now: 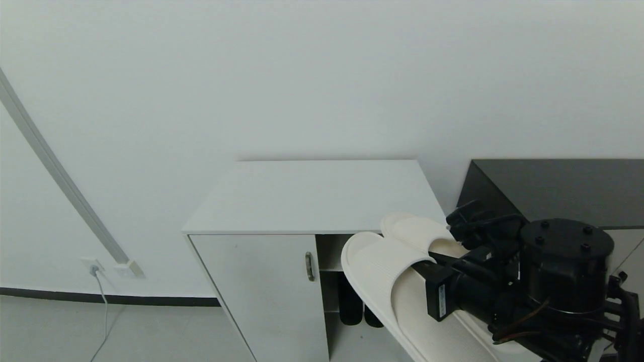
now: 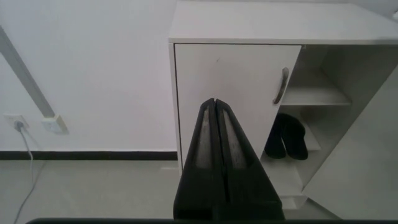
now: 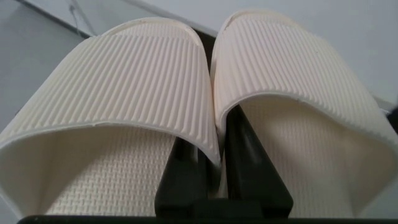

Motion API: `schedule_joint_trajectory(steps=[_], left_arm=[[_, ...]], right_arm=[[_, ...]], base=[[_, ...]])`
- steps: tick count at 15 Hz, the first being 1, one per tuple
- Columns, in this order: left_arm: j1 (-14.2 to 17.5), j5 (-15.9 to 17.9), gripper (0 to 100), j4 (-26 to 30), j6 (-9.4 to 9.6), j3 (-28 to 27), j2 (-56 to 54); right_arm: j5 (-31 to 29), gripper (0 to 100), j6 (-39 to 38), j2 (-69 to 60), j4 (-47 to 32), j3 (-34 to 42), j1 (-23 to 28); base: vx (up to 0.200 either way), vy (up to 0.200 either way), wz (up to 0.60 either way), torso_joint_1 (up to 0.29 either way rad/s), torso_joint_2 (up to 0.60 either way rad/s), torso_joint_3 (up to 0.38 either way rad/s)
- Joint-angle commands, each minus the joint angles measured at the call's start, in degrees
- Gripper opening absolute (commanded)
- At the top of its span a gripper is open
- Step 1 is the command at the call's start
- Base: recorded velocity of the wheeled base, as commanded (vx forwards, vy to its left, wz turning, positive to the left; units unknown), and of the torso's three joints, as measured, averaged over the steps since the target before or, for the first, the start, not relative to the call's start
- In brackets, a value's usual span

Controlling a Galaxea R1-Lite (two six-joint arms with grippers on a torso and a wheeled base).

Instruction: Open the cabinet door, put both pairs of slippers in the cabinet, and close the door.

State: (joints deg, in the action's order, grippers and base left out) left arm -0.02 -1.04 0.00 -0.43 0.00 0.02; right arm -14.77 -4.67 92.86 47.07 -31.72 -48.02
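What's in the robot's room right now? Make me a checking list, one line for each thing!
Surface: cabinet top, white and smooth.
Job's things: cream slippers side by side in front of the cabinet's open side; black slippers on a lower shelf inside; the other door shut.
Clutter: nothing seen.
Grippers: right gripper shut on the cream slippers' inner edges; left gripper shut, holding nothing.
Cables: grey cable hanging from a wall socket to the floor.
Surroundings: white wall, slanted grey strip, dark-topped unit beside the cabinet.
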Motion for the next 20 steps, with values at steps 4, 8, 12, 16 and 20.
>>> schedule_joint_trajectory(steps=[4,8,12,16,20], left_arm=[[-0.06,-0.11,0,0.0,-0.1,0.0,-0.02],[-0.06,-0.11,0,0.0,-0.1,0.0,0.06],[-0.06,-0.11,0,0.0,-0.1,0.0,-0.02],[-0.06,-0.19,0,0.0,-0.1,0.0,-0.02],[-0.06,-0.19,0,0.0,-0.1,0.0,0.06]], right_arm=[[0.1,0,0.63,1.45,4.44,1.4,-0.23],[0.19,0,0.71,1.98,6.11,2.19,-1.29],[0.27,0,0.71,1.98,6.19,2.54,-1.73],[0.27,0,0.71,2.07,6.11,2.98,-1.99],[0.27,0,0.71,2.33,6.19,3.33,-2.08]], base=[[0.0,0.0,0.0,0.0,0.0,0.0],[0.0,0.0,0.0,0.0,0.0,0.0],[0.0,0.0,0.0,0.0,0.0,0.0],[0.0,0.0,0.0,0.0,0.0,0.0],[0.0,0.0,0.0,-0.155,0.35,0.189]])
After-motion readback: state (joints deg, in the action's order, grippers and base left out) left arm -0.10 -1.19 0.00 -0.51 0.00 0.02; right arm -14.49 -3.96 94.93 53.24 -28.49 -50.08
